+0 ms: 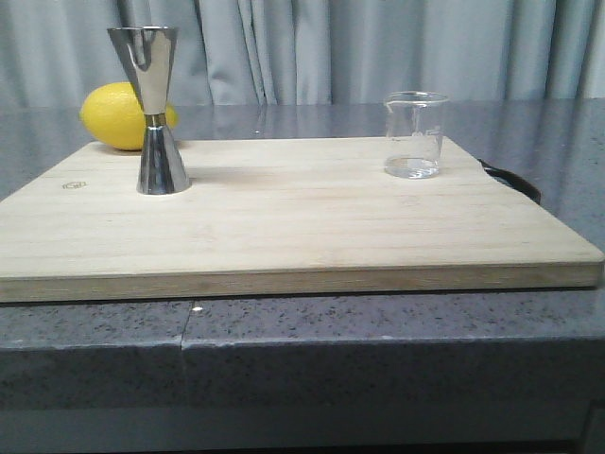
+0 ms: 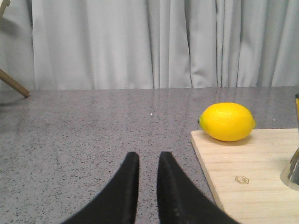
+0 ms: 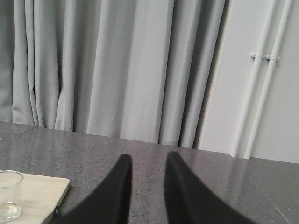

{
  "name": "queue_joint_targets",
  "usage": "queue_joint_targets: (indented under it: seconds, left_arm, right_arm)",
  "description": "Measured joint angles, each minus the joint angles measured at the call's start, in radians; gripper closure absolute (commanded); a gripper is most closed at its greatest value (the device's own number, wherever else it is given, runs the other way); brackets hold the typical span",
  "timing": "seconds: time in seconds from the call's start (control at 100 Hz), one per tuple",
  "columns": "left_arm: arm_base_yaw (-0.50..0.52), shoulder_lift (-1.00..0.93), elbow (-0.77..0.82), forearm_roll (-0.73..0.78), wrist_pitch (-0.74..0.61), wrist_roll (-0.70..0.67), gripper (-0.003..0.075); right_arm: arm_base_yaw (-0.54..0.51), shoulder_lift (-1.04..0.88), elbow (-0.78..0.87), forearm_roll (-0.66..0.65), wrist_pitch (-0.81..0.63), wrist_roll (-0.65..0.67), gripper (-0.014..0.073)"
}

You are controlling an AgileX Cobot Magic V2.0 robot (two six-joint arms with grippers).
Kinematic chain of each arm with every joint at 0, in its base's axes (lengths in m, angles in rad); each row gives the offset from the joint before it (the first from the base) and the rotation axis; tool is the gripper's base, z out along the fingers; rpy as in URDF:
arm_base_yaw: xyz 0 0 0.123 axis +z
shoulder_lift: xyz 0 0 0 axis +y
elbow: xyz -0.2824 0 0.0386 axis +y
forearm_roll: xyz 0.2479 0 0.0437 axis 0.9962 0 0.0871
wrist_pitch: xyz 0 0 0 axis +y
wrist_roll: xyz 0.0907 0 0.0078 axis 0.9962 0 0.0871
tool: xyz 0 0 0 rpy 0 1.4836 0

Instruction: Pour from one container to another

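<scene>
Three things are seen in the front view: a stainless-steel double jigger (image 1: 156,113), a clear glass beaker (image 1: 414,134) and a lemon (image 1: 123,115). The jigger is stood upright on a wooden cutting board (image 1: 284,222), toward ten o'clock of the board's middle. The beaker is set upright toward two o'clock, well apart from the jigger, and is empty. The lemon is placed just behind the jigger at the board's far edge. The board is laid on a grey speckled countertop (image 1: 378,331), and a grey curtain (image 1: 378,47) is hung behind. No gripper is shown here.

In the left wrist view, the left gripper (image 2: 148,161) is held above the countertop beside the board, its black fingers parted by a narrow gap with nothing between them. The lemon and the board's corner are seen at about two o'clock of the fingertips, and the jigger's base is cut off by the frame edge.

In the right wrist view, the right gripper (image 3: 147,161) is shown a little further apart, also holding nothing. The beaker is found at about eight o'clock of the fingertips, on the board's corner.
</scene>
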Motion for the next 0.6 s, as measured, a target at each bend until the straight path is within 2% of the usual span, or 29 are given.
queue_joint_targets:
  seconds: [0.23, 0.6]
  left_arm:
    - [0.000, 0.000, 0.000, -0.058, -0.003, -0.002, 0.0739]
    - [-0.009, 0.000, 0.000, -0.066, -0.007, -0.002, 0.0739]
  right_arm:
    - [0.000, 0.000, 0.002, 0.000, 0.008, 0.000, 0.0669]
    - [0.000, 0.000, 0.002, 0.000, 0.009, 0.000, 0.0669]
